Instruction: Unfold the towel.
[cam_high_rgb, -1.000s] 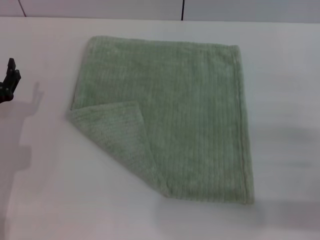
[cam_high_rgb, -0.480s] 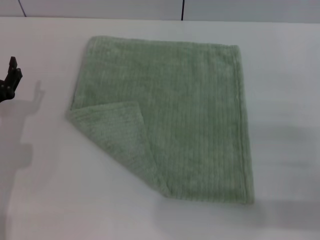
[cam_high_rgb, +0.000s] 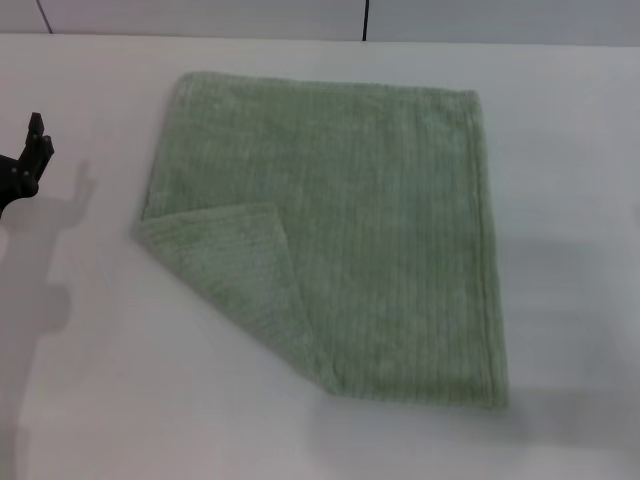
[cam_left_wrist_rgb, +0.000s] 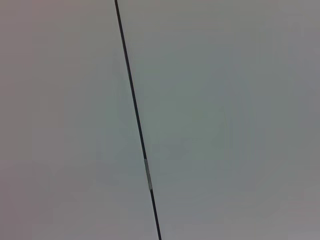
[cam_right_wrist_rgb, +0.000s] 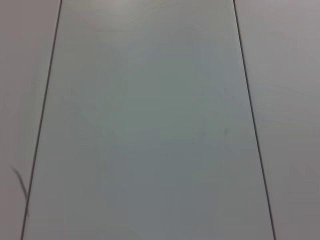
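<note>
The pale sage-green towel (cam_high_rgb: 340, 220) lies flat in the middle of the white table (cam_high_rgb: 570, 180) in the head view. Its near-left corner (cam_high_rgb: 235, 265) is folded over onto the cloth as a triangular flap. My left gripper (cam_high_rgb: 28, 160) shows at the far left edge of the head view, above the table and well left of the towel, apart from it. My right gripper is out of view. Both wrist views show only plain pale panels with dark seams, no towel.
The table's far edge meets a wall with a dark vertical seam (cam_high_rgb: 366, 18). Shadows of the arms fall on the table at the left and at the near right.
My left gripper has moved a little to the right, toward the towel. The towel has not moved.
</note>
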